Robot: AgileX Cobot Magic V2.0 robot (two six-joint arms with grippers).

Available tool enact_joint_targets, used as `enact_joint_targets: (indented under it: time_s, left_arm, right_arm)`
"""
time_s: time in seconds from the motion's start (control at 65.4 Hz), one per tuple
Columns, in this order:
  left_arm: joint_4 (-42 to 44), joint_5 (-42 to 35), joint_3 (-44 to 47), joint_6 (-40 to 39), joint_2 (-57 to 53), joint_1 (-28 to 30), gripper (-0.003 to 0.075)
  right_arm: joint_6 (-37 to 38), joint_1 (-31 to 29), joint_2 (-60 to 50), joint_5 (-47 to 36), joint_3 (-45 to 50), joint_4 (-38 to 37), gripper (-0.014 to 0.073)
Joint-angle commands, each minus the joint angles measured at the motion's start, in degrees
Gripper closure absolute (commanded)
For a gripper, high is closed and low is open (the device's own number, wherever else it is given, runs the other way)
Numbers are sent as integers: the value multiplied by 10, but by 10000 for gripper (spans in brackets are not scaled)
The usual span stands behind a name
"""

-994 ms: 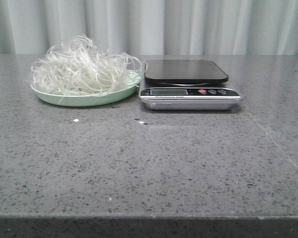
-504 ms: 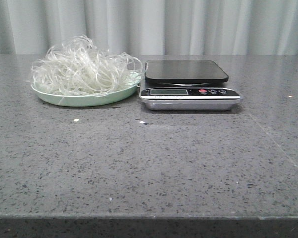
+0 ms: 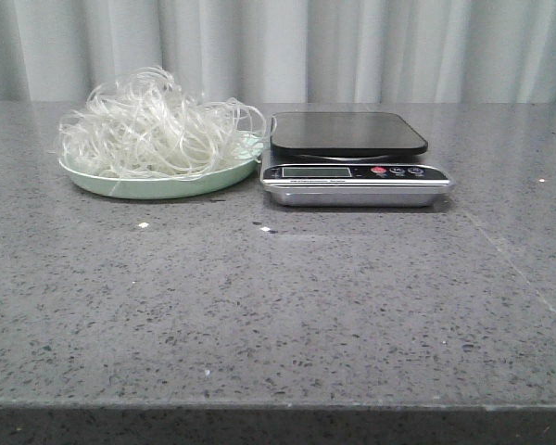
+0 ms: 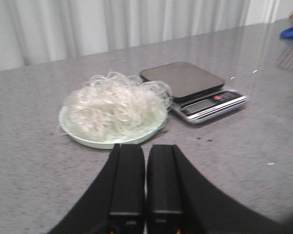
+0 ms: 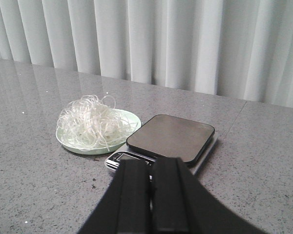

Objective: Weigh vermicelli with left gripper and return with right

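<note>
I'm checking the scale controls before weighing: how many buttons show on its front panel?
3. On the kitchen scale, right of the display: one red button, then two dark buttons beside it. None seem hidden.

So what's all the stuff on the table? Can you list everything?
vermicelli: one heap, translucent white, piled on the plate at the back left of the table
plate: one, pale green, left of the scale and close beside it
kitchen scale: one, silver body with a black top platform that has nothing on it, back centre
table: one, speckled grey stone
curtain: white, hanging behind the table
left gripper: one, black, fingers shut, holding nothing, facing the plate
right gripper: one, black, fingers shut, holding nothing, facing the scale
</note>
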Motion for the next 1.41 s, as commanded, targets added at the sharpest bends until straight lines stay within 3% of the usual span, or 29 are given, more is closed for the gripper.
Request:
enact_joint_targets:
  time_s: [0.0, 0.245, 0.397, 0.474, 0.657, 1.391]
  left_arm:
    - [32, -96, 12, 4, 5, 27, 593]
    - [19, -269, 119, 4, -26, 189, 593]
    - [-12, -285, 165, 2, -65, 284, 594]
    - [-12, -285, 180, 2, -87, 305, 593]
    - [-19, -301, 237, 1, -154, 308, 594]
    - [-20, -281, 234, 1, -152, 308, 594]
  right_arm:
    - [-3, -2, 6, -43, -15, 5, 435]
    - [-3, -2, 6, -43, -15, 5, 435]
    - [-3, -2, 6, -43, -15, 5, 435]
    - [-3, -2, 6, -43, -15, 5, 435]
    - [-3, -2, 6, -43, -15, 5, 435]
    - [-3, -2, 6, -43, -15, 5, 435]
